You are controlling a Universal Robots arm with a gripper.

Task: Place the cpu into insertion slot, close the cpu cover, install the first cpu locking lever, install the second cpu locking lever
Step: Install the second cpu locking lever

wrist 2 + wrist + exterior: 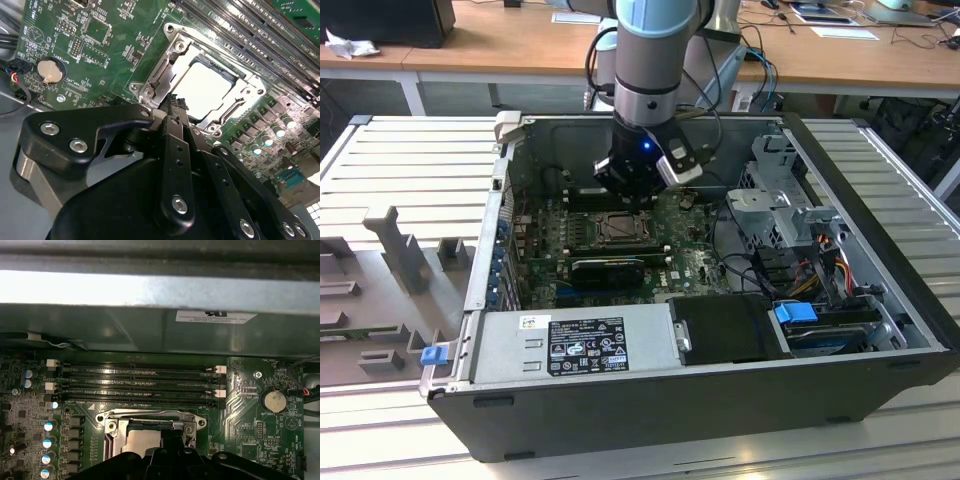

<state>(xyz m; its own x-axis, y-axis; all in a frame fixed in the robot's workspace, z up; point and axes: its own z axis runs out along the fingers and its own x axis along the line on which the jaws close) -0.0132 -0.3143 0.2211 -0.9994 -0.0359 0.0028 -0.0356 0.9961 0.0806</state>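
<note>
Chip (205, 90) sits in your socket (150, 85) under the cover (172, 62), just beyond your empty claw (175, 102), fingers pinched narrow.

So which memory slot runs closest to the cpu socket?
In the first wrist view, the lowest of the four long black memory slots, the one bordering the silvery cpu cover. The other three lie beyond it, toward the case wall.

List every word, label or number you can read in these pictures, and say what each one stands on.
The black label on the grey power supply: print too small to read.
The white sticker beside it: unreadable.
The white label on the case wall: blurred, unreadable.
The white lettering on the green circuit board: too small to read.
</note>
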